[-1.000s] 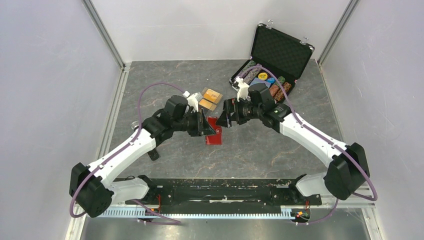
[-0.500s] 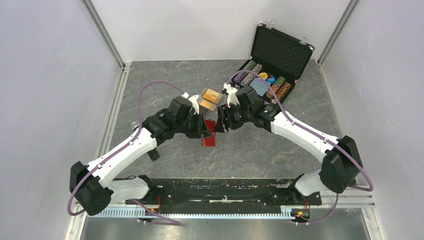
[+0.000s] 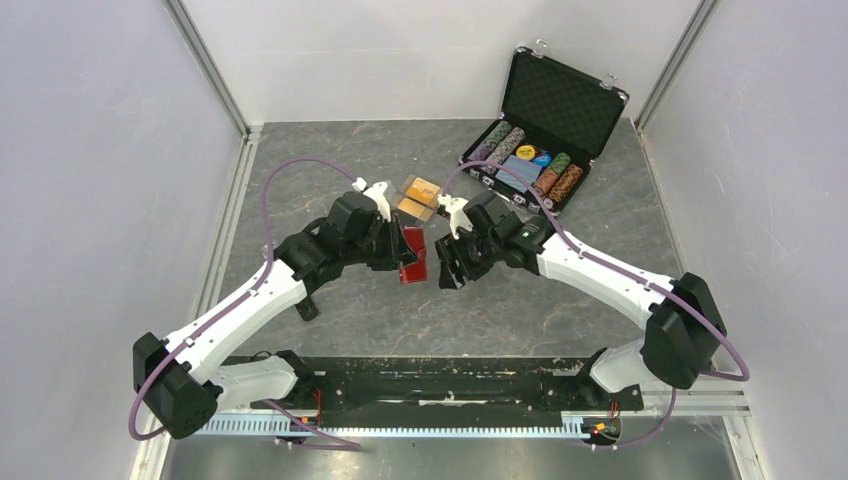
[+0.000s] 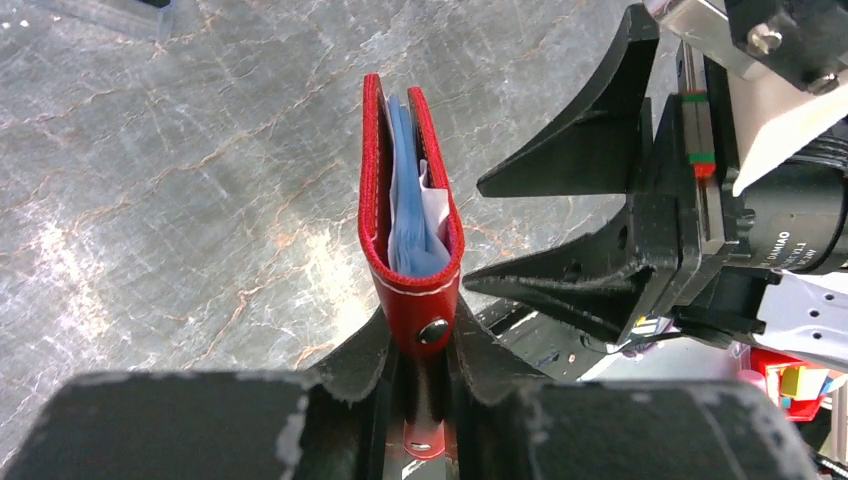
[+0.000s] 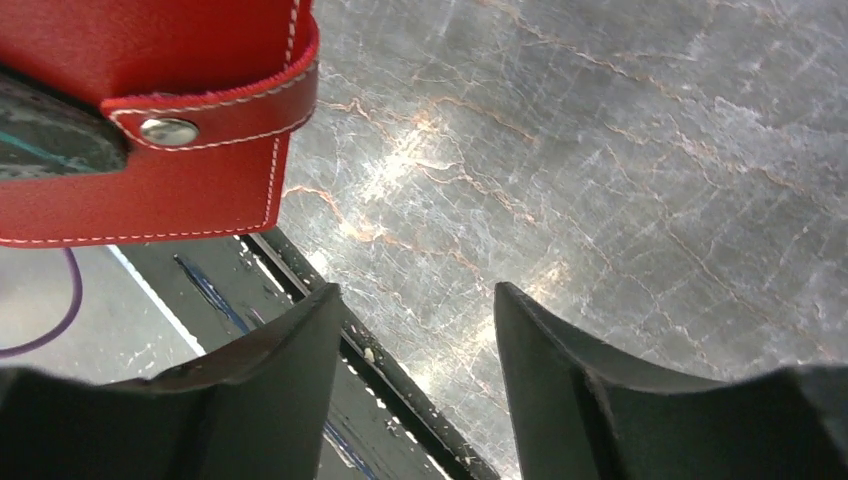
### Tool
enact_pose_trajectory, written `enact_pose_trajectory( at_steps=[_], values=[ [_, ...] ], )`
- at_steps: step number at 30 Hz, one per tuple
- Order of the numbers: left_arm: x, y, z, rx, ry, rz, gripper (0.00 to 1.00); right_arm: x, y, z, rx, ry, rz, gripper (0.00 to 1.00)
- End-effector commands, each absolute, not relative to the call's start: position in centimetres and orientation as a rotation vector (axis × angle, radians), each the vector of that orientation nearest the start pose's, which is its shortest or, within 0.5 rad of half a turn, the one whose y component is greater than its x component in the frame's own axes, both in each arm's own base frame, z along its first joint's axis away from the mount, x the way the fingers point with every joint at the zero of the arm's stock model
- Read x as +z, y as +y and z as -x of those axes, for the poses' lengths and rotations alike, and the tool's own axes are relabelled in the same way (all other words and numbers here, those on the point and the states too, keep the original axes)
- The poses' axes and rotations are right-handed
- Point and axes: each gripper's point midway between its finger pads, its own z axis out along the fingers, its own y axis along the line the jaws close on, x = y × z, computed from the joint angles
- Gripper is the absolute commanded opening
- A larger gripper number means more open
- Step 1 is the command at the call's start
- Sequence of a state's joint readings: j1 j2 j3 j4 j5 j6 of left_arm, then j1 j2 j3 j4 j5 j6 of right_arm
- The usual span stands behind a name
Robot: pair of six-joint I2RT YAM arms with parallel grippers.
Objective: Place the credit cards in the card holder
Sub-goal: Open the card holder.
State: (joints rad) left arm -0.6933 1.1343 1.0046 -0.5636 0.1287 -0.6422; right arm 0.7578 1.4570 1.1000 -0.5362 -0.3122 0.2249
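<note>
Now right gripper (image 3: 443, 262) has moved in at 3 o'clock of the card holder (image 3: 411, 255), jaws half-narrowed, empty; left gripper (image 4: 420, 345) stays clamped on it; likely opening it next.

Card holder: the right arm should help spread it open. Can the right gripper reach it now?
Probably yes: the left gripper holds the card holder by its snap end, and the right gripper, jaws open, sits right beside it with nothing between them.

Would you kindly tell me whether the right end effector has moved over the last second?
Yes. The right end effector has drawn away from the black chip case, toward the table's near edge.
</note>
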Motion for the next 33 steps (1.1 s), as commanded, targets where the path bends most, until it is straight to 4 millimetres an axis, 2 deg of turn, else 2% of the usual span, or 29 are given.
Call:
enact_pose_trajectory(
  at_steps=[1,7,10,13,18,23,26,31,33],
  values=[
    [22.4,-25.6,-22.6,-0.928,2.302,-0.112,0.02,16.3,28.3,-23.1,0.738,2.333,0.761,0.67],
    [22.2,-25.7,-21.8,-0.914,2.301,-0.198,0.02,20.2,29.3,-24.4,0.99,2.265,0.552,0.83],
    [21.8,-25.9,-21.3,-0.865,2.31,-0.26,0.02,21.9,30.7,-24.6,1.107,2.245,0.496,0.86],
    [21.5,-26.1,-20.9,-0.811,2.309,-0.301,0.02,22.8,31.7,-24.8,1.178,2.25,0.456,0.84],
    [21.9,-26.0,-21.0,-0.727,2.279,-0.318,0.02,21.1,31.8,-25.1,1.138,2.347,0.423,0.72],
    [21.9,-26.1,-21.0,-0.669,2.28,-0.338,0.02,19.9,32.9,-23.6,1.167,2.401,0.47,0.67],
    [21.8,-25.8,-21.4,-0.624,2.285,-0.313,0.02,18.9,33.6,-22.3,1.175,2.445,0.514,0.56],
    [22.2,-25.4,-22.1,-0.588,2.273,-0.264,0.02,17.0,33.7,-21.1,1.15,2.508,0.575,0.41],
    [22.0,-25.2,-22.4,-0.557,2.283,-0.248,0.02,16.9,33.9,-20.7,1.143,2.507,0.617,0.35]
  ],
)
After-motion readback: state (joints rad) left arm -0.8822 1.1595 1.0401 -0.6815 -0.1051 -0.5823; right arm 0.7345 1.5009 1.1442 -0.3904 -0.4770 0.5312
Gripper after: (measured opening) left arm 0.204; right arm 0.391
